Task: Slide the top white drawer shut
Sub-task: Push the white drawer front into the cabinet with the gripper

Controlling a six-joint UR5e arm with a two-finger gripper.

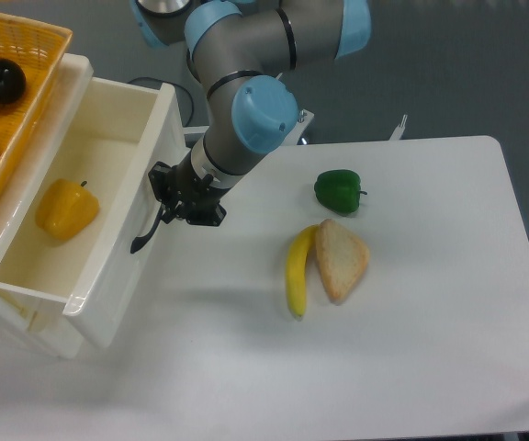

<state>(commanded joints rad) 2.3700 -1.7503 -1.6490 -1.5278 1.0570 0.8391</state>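
The top white drawer (108, 276) stands pulled far out of the cream-white cabinet at the left. It is a deep box and a yellow bell pepper (65, 208) lies inside it. Its front wall faces right. My gripper (162, 191) is right at that front wall, with its black fingers pointing at the drawer. The fingers are dark, so their opening is unclear. The lower drawer is hidden under the open one.
A yellow wicker basket (35, 55) with a black ball (2, 80) sits on top of the cabinet. On the white table (411, 367) lie a green bell pepper (339, 190), a banana (298, 271) and a slice of bread (342, 258).
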